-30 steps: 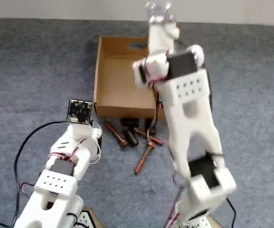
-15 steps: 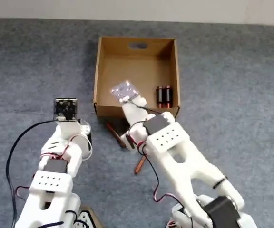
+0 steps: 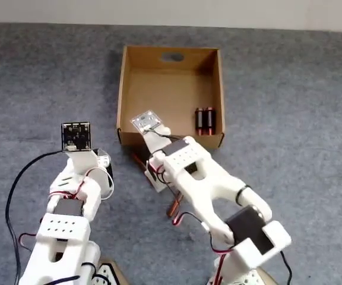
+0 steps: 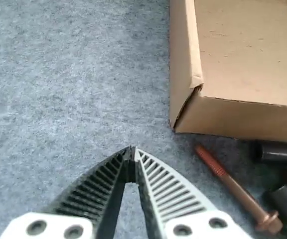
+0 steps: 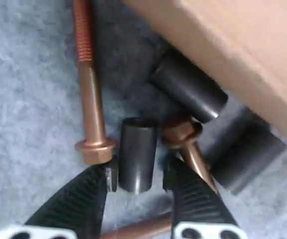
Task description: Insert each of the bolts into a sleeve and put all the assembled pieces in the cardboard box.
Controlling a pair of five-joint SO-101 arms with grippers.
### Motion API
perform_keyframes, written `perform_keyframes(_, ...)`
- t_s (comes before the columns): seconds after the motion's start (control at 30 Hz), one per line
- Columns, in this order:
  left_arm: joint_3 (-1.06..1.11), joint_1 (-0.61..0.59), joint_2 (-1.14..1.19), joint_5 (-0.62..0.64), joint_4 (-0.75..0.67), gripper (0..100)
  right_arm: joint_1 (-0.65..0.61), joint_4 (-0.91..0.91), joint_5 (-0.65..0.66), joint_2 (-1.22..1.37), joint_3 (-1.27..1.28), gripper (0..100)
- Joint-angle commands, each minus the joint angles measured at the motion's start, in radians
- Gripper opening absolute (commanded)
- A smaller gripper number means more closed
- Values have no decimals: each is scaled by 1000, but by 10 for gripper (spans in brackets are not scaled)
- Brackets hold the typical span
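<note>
High view — two assembled pieces [image 3: 204, 120] lie inside the cardboard box [image 3: 122, 89]. Left wrist view: left gripper [image 4: 132, 151] closed and empty, near a copper bolt [image 4: 233, 188] outside the box. Right wrist view: right gripper [image 5: 138, 170] open, straddling a black sleeve [image 5: 136, 149] — judged the pickup step; next, close squarely on it.

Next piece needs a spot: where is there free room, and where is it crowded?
Inside the cardboard box, all is bare except the assembled pieces by its right wall. Crowded: the carpet before its near wall, with bolts, sleeves and the right gripper.
</note>
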Motion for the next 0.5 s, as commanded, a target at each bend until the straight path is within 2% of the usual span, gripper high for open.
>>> perform_keyframes(0.0, -25, -7, -19, 6, -17, 8, 2, -12, 11, 21, -64, 141)
perform_keyframes(0.13, -25, -5, -19, 6, -17, 8, 1, -5, 11, 21, -62, 7)
perform_keyframes(0.37, -25, -4, -19, 6, -18, 8, 5, 153, 9, -159, -54, 5)
perform_keyframes(0.47, -25, -4, -19, 6, -18, 8, 70, 239, 11, -294, -13, 5)
